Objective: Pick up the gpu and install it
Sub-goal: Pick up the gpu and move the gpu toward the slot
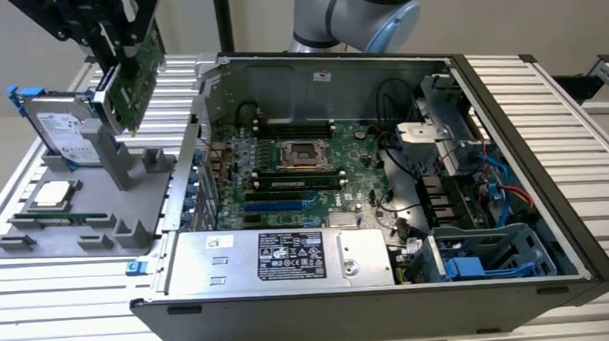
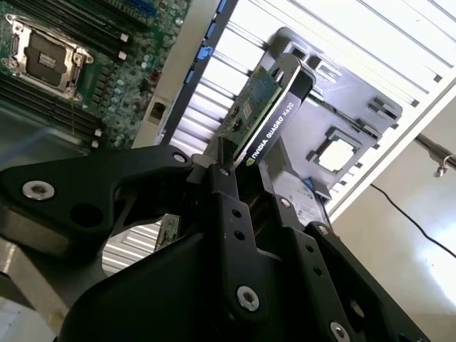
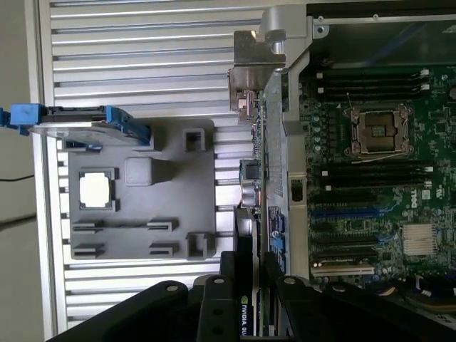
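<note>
Ribbed metal slats are forming the bench [image 1: 54, 305], on which a grey holder [image 1: 40, 236] is being kept at the exterior view's left, with a hard drive [image 1: 61, 127] on blue rails being propped upright in it. Above that holder the gpu [image 1: 141, 77] is being held tilted and clear of the bench by the hand [image 1: 114, 52]. In the second wrist view the hand's fingers [image 2: 228, 192] are being clamped against the card's two faces. White lettering is being shown along the card's black edge. Further right, the open computer case [image 1: 549, 129] is being displayed lying on its side, a printed label [image 1: 293, 256] being carried on its power supply [image 1: 206, 259].
</note>
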{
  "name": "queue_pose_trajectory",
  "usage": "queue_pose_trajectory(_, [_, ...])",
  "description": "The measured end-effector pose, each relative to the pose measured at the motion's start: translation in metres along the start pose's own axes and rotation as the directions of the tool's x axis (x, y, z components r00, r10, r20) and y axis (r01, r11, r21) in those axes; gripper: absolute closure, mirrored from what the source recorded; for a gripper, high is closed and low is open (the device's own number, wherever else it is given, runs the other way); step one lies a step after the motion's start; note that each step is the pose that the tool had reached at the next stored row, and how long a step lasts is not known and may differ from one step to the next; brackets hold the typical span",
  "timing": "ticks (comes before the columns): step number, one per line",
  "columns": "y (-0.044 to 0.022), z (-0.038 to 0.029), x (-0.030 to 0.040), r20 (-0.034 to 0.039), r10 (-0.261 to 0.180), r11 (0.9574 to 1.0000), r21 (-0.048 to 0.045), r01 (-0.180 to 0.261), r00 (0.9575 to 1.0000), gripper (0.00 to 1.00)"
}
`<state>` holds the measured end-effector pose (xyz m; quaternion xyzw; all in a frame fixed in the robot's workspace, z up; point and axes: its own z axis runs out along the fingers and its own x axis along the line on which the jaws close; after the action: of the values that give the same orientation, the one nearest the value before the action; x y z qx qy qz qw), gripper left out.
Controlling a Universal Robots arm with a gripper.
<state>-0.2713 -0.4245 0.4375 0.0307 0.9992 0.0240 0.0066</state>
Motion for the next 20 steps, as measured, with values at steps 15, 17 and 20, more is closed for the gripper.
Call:
queue_pose_trajectory(15, [0.0015, 0.0004, -0.0252, -0.0004, 0.0, 1.0, 0.0, 0.0, 1.0, 1.0])
queue_pose_trajectory(17, [0.0018, 0.0004, -0.0293, -0.0005, 0.0, 1.0, 0.0, 0.0, 1.0, 1.0])
queue_pose_trajectory(20, [0.0022, 0.0005, -0.0354, -0.0007, 0.0, 1.0, 0.0, 0.0, 1.0, 1.0])
